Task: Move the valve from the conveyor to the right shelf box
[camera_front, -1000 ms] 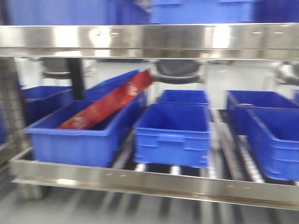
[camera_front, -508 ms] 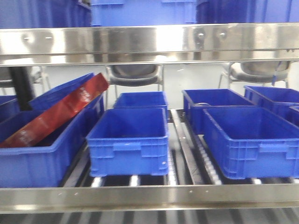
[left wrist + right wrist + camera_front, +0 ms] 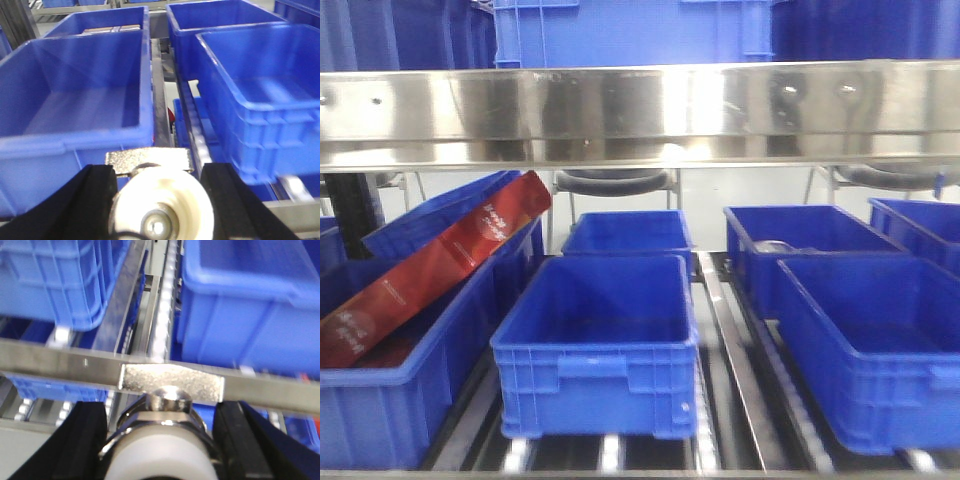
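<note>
In the left wrist view my left gripper (image 3: 157,192) is shut on a valve (image 3: 167,200) with a cream-white round body and a flat metal handle (image 3: 148,160). It hangs in front of two blue shelf boxes (image 3: 75,100) (image 3: 260,85). In the right wrist view my right gripper (image 3: 162,435) is shut on a second valve (image 3: 165,457) with a chrome nut, a white body and a flat metal handle (image 3: 171,383). It sits just before the shelf's steel front rail (image 3: 50,362). Neither gripper shows in the front view. The conveyor is out of view.
The front view shows a steel upper shelf beam (image 3: 640,110) over rows of blue boxes on roller tracks: a centre box (image 3: 600,345), a right box (image 3: 880,340), and a left box (image 3: 380,400) holding a tilted red packet (image 3: 430,265).
The front view has swung right along the shelf and come closer. The boxes now look larger, and the red packet box has shifted to the left edge.
</note>
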Motion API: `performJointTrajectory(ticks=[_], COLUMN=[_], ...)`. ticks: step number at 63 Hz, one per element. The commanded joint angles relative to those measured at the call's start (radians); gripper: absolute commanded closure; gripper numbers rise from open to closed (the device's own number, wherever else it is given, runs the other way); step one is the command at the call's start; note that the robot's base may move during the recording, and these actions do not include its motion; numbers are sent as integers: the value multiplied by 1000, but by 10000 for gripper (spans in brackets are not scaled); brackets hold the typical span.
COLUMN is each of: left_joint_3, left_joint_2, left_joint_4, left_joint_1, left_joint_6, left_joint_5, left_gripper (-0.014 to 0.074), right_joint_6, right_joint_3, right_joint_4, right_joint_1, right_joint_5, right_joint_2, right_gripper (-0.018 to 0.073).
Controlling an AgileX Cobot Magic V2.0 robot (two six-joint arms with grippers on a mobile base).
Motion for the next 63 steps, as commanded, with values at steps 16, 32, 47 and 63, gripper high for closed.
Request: performJointTrajectory(ticks=[16,32,47,63], left_joint_3=[-11,-11,-11,-11], left_joint_2=[-10,-10,-10,-8], left_joint_4=[-7,-7,-7,-7], left_joint_1=[-1,-1,-1,-1], left_joint_6=[-7,-7,-7,-7], left_joint_5=[-58,-58,-58,-58], left_gripper=[707,707,707,707], right_joint_6=[-6,-6,-6,-6], right_joint_3=[-15,-15,-15,-15], right_joint_4=[-4,-4,-4,-4], right_joint_1=[-4,-4,-4,-4], right_joint_5=[-62,-62,-62,-62], right_joint_2=[-11,-11,-11,-11], right_gripper=[713,713,713,713])
